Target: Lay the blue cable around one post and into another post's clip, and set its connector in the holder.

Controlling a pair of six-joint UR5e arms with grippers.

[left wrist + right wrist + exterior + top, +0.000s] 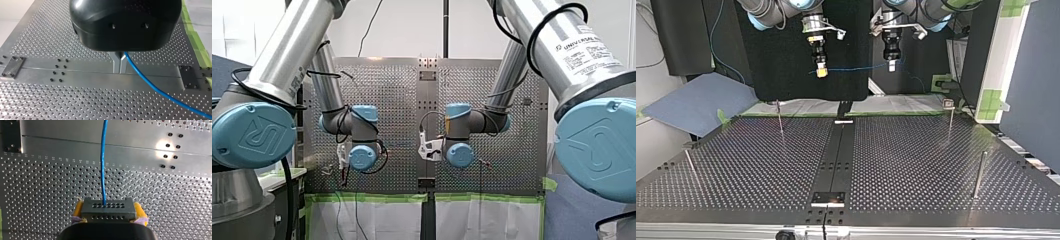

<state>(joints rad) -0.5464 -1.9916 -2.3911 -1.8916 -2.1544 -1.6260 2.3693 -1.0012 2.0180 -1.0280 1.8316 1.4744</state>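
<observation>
table (916,165): perforated; thin posts (979,175) stand upright on it, and the far-right post (950,122) carries a clip (948,103).
right gripper (109,210): yellow pads clamped on the dark connector (117,213), held up off the table.
left gripper (119,62): metal fingers pinched narrow on the blue cable (150,86).
cable: strung in the air between both grippers at the far side, well apart from the posts.

The thin blue cable (856,67) stretches nearly level in mid-air, upper centre; a dark perforated connector (108,208) ends it.
</observation>
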